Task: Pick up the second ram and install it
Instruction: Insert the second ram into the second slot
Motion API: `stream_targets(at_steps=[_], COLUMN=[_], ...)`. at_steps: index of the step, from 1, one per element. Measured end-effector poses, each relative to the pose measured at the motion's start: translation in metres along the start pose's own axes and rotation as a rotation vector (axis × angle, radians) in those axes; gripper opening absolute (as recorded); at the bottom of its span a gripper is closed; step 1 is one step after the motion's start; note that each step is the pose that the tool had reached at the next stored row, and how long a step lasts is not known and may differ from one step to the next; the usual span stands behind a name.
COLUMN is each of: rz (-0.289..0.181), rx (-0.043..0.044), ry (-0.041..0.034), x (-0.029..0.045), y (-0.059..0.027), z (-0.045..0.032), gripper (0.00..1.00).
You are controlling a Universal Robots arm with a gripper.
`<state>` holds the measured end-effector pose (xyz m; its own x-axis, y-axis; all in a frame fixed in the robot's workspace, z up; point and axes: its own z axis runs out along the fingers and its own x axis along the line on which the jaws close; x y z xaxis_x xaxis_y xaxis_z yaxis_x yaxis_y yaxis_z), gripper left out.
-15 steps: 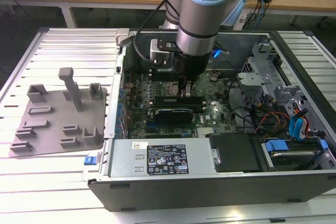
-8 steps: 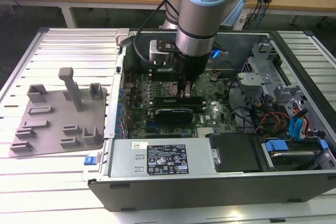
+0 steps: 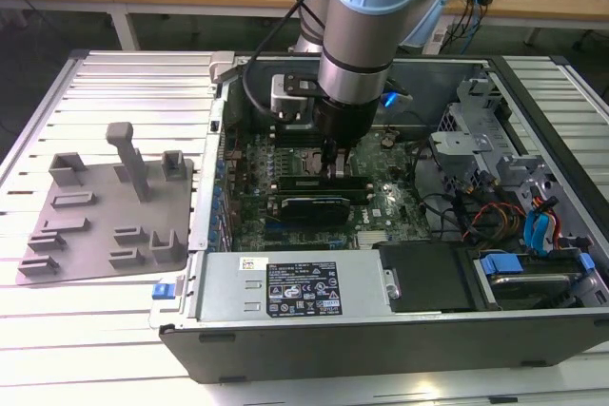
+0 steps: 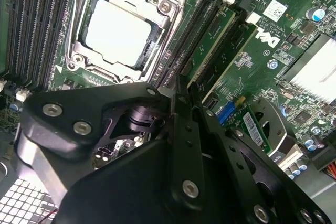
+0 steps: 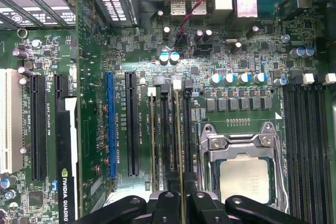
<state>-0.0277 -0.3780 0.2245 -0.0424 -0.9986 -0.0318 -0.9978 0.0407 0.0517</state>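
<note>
The second ram (image 5: pixel 178 140) is a thin green stick standing on edge in a black slot beside the CPU socket (image 5: pixel 244 171). It appears as a green strip (image 4: pixel 215 45) in the second wrist view. My gripper (image 5: pixel 181 195) is down over the motherboard, its two black fingers closed on either side of the stick near its middle. The exterior view has the gripper (image 3: pixel 335 166) low inside the open computer case, just in front of the socket (image 3: pixel 300 161). Another green stick (image 5: pixel 153 145) stands in a slot two places away.
A black-shrouded graphics card (image 3: pixel 309 206) lies close to the slots. The power supply (image 3: pixel 285 287) and the drive cage (image 3: pixel 495 168) with its cables (image 3: pixel 533 225) wall in the case. A grey fixture tray (image 3: pixel 105 216) rests on the slatted table at the exterior view's left.
</note>
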Motion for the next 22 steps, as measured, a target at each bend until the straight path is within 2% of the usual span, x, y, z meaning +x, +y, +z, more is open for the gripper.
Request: stream_targets(at_steps=[10,13,22], rz=[0.002,0.003,0.007], rx=[0.0,0.0,0.0001], ry=[-0.0001,-0.0021,-0.0033], x=[0.0,-0.0001,0.0], y=[-0.0009,-0.0014,-0.0017], z=[-0.0002,-0.0002,0.0033], gripper=[0.11,0.11,0.11])
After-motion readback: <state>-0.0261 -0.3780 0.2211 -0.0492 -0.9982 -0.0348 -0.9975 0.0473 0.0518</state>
